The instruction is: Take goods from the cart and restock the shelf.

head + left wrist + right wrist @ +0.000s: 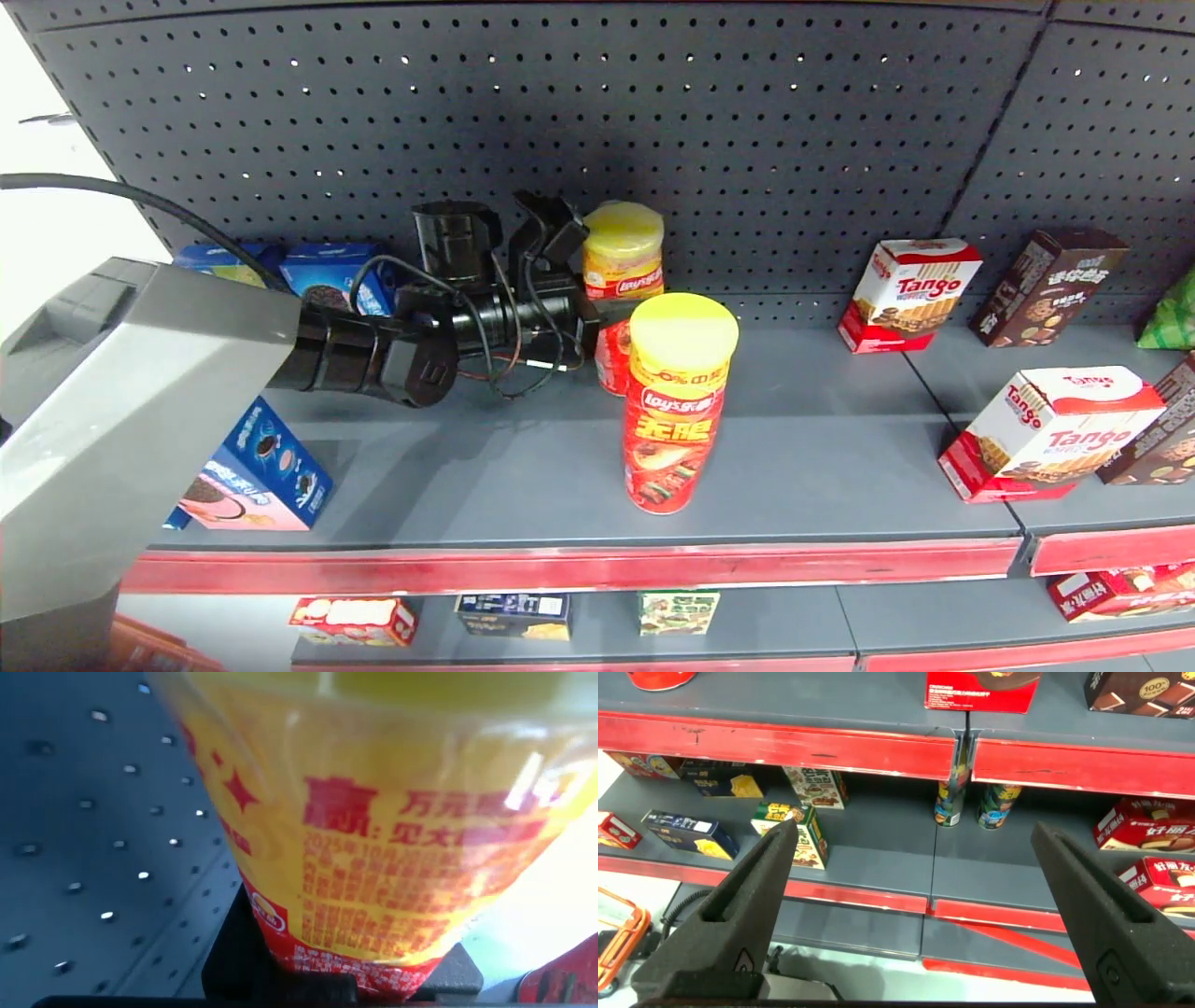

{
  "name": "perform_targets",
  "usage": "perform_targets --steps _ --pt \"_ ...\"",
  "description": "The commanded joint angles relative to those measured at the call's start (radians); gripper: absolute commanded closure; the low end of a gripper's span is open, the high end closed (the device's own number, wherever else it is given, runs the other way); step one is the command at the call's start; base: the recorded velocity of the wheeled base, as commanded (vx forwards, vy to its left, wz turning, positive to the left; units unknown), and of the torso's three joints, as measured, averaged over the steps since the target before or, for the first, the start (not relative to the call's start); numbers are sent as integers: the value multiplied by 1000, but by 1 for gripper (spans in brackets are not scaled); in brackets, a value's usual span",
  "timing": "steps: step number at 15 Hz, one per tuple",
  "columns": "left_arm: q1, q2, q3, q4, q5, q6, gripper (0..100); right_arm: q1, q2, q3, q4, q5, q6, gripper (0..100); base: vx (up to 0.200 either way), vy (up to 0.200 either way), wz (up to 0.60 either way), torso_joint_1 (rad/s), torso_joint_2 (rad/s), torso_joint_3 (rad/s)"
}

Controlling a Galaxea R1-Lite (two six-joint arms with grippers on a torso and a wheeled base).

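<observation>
Two red chip cans with yellow lids are on the grey shelf (803,467) in the head view. The front can (677,401) stands upright and free near the shelf's middle. Behind it, close to the pegboard, the rear can (623,252) is upright with my left gripper (605,322) shut on its body from the left. I cannot tell whether its base touches the shelf. The left wrist view has this can (374,840) close up between the dark fingers (280,971). My right gripper (924,915) is open and holds nothing, facing the lower shelves (878,868).
Blue cookie boxes (327,275) stand at the back left and one (261,471) at the front left. Red-and-white wafer boxes (910,294) (1050,429) and brown boxes (1046,285) fill the right side. Bare shelf lies to the right of the front can.
</observation>
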Motion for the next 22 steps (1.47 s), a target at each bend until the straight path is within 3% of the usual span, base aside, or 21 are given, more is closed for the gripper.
perform_targets --steps 1,6,7,13,15,17,19,20,22 --pt "-2 10 -2 0 0 2 100 1 2 0 0 0 0 0 0 0 0 0 0 0" --pt "-7 28 -3 0 0 6 100 1 1 0 -1 0 0 0 0 0 0 0 0 0" --pt "-7 28 -3 0 1 6 0 1 2 0 0 0 0 0 0 0 0 0 0 0" --pt "12 -23 27 0 9 8 0 1 1 0 0 0 0 0 0 0 0 0 0 0" --pt "39 -81 96 9 11 63 0 1 2 0 0 0 0 0 0 0 0 0 0 0" --pt "44 -130 193 12 69 118 0 1 1 0 -1 0 0 0 0 0 0 0 0 0" --pt "44 -153 248 12 159 134 0 1 2 0 -1 0 0 0 0 0 0 0 0 0" --pt "44 -153 251 12 164 134 0 1 2 0 0 0 0 0 0 0 0 0 0 0" --pt "42 -152 247 12 221 166 0 1 2 0 0 0 0 0 0 0 0 0 0 0"
